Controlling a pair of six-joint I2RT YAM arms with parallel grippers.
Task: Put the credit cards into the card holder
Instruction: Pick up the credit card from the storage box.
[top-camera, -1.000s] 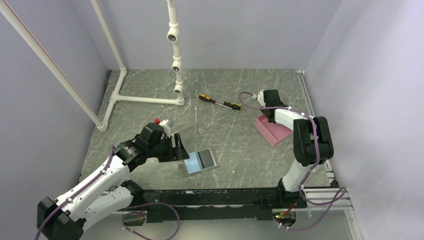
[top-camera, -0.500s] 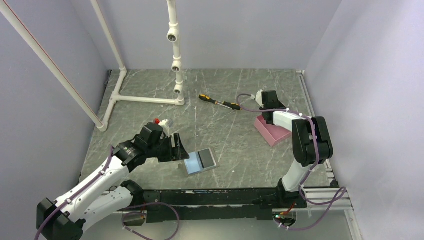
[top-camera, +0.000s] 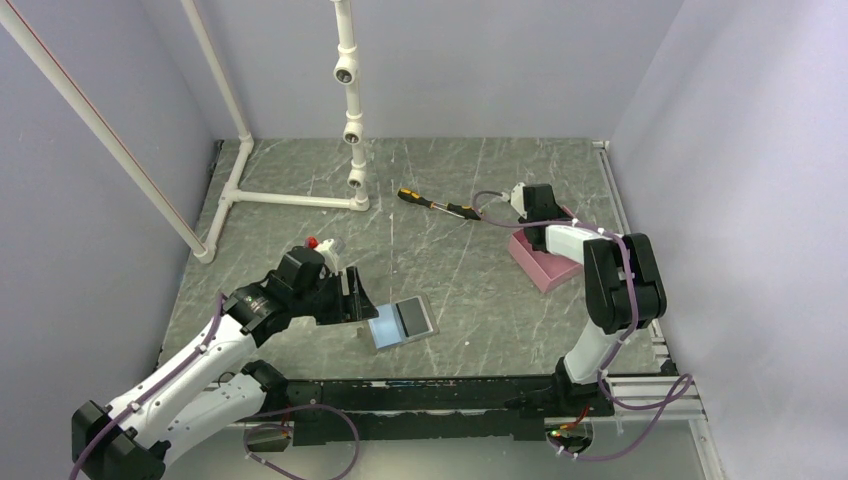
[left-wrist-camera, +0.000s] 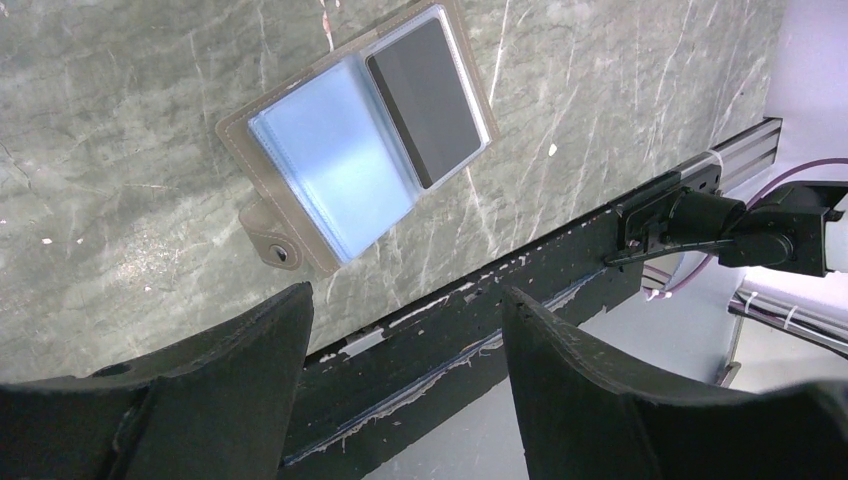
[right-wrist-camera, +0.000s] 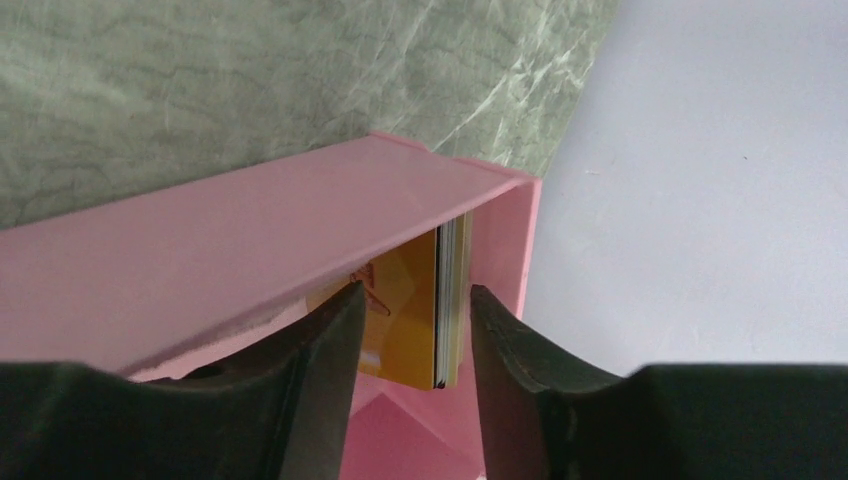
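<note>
Desk (top-camera: 450, 270): grey-green, marbled with white veining.

Card holder (top-camera: 402, 322): lies opened flat on the desk, near the front edge and left of centre. In the left wrist view its inside faces up. One half is a light blue clear sleeve. The other half holds a dark card (left-wrist-camera: 425, 100) behind its window. A snap tab (left-wrist-camera: 275, 250) sticks out from the blue half's edge and lies flat on the desk.

Left pincer (left-wrist-camera: 405, 310): released, fingers spread wide with nothing between them. It hangs above the desk just beside the card holder on the holder's left, and is not touching it.

Pink tray (top-camera: 545, 265): on the right side of the desk, well apart from the card holder. The right arm reaches over it, so only part of it shows from above.

Credit cards (right-wrist-camera: 440, 300): a thin stack stands on edge inside the pink tray, against its end wall at one corner. The face turned to the camera is orange-yellow. The card edges show pale with one dark line. How many cards there are I cannot tell.

Right pincer (right-wrist-camera: 415, 300): lowered into the tray with one finger on each side of the standing stack. The fingers sit very close to the cards. Whether the pads are pressing on the stack or just flank it, I cannot tell.

Also on the desk: two screwdrivers (top-camera: 440, 205) with yellow-and-black handles, lying near the middle toward the back. A white pipe frame (top-camera: 350, 110) stands at the back left.
</note>
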